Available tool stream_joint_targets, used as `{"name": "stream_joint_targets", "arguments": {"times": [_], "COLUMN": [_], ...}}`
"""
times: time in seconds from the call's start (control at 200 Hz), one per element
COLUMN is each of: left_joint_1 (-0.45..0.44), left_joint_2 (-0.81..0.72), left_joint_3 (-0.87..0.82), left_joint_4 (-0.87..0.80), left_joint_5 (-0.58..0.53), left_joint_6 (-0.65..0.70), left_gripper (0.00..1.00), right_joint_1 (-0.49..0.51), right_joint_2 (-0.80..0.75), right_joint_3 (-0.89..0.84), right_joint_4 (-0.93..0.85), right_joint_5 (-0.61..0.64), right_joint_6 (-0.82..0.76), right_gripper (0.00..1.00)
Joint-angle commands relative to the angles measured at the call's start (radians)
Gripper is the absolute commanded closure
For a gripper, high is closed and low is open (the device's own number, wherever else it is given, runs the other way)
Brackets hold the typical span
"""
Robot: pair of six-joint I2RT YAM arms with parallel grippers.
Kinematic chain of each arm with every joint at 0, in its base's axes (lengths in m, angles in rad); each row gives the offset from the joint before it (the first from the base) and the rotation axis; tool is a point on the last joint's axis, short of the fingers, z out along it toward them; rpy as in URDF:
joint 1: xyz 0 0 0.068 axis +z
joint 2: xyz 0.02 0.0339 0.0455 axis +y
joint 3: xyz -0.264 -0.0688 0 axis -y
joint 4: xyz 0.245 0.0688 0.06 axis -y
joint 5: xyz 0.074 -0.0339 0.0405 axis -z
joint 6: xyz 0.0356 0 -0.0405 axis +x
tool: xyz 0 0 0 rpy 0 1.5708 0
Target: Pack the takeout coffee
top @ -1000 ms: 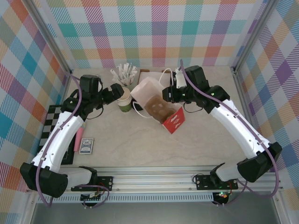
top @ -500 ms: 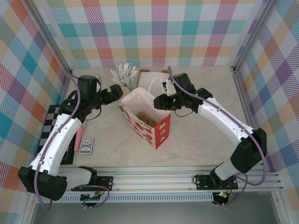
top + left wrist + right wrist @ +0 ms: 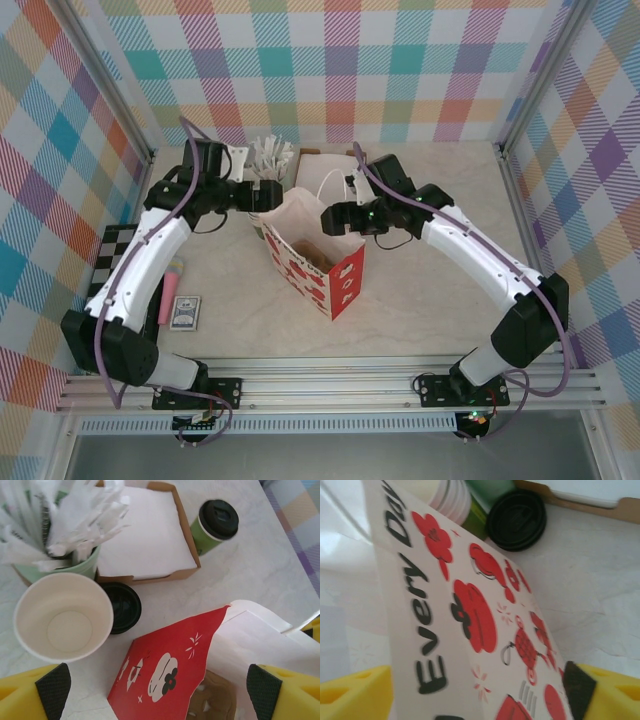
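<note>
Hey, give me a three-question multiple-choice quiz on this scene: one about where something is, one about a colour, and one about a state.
1. Where is the takeout coffee?
A) inside the bag
B) on the table, beside the napkin tray
C) on top of the cup stack

2. What colour is its lid?
A) white
B) red
C) black

3. How is the paper bag standing?
A) upright, top open
B) lying flat
C) folded shut

Answers:
1 B: the left wrist view shows it standing on the table next to the tray.
2 C: the round lid is plainly black.
3 A: the top view looks down into its open mouth.
</note>
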Motion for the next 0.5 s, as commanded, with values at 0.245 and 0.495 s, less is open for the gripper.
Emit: {"name": "stream_joint_targets", "arguments": {"times": [0.245,0.495], "left_joint_1": [-0.017,-0.015], "left_joint_2": [0.075,0.038], "left_joint_3": [0.089,0.043], "left_joint_4": [-0.093,0.001], "left_joint_5": [0.092,-0.035], "left_joint_6": [0.161,0.061], "left_gripper": [0.11,0.01], "right_joint_1": [0.004,0.002], "right_joint_2": [-0.025,-0.122], "right_joint_3": [0.074,0.090], "right_joint_4": [-0.139,-0.167], "right_joint_5": [0.086,0.091], "right_joint_6": [-0.059,-0.121], "right_gripper": [0.00,0.00]}}
